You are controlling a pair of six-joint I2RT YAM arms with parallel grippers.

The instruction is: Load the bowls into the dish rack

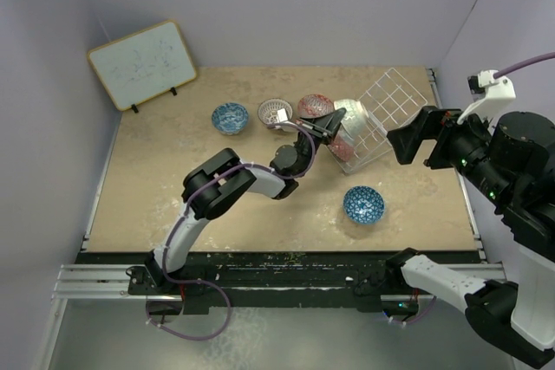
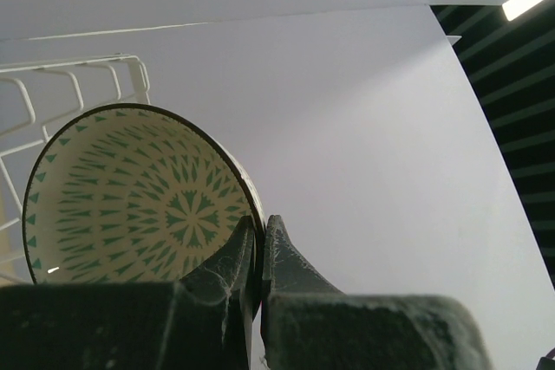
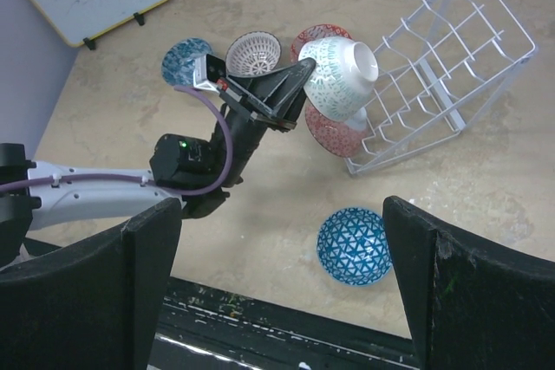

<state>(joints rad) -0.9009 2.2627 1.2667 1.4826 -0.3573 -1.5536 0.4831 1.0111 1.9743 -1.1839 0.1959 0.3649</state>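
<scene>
Pinching the rim of the green bowl (image 2: 147, 197), the left pincer (image 2: 260, 230) has one finger on each side of the wall. It holds the bowl tipped on edge above the worktop (image 1: 173, 197), at the 9 o'clock side of the rack (image 1: 390, 106).

Rack: tilted, in the 1 o'clock corner of the worktop. A red bowl (image 3: 334, 134) lies at its 8 o'clock corner, under the held bowl. Whether it sits inside the wires or only against them cannot be told.

Worktop, in a row at 9 o'clock of the held bowl: a blue bowl (image 1: 230, 117), a lattice bowl (image 1: 276, 112) and a reddish bowl (image 1: 312, 105), the last partly hidden by the pincer. A second blue bowl (image 1: 363, 204) stands upright at 6 o'clock of the rack, apart from it. A whiteboard (image 1: 143, 64) leans in the 10 o'clock corner.

Right pincer (image 1: 409, 140): fingers spread wide and empty, at 3 o'clock of the rack.

Left wrist view: only a corner of the rack wires shows behind the bowl, and the fingers cut off the bowl's lower edge.
</scene>
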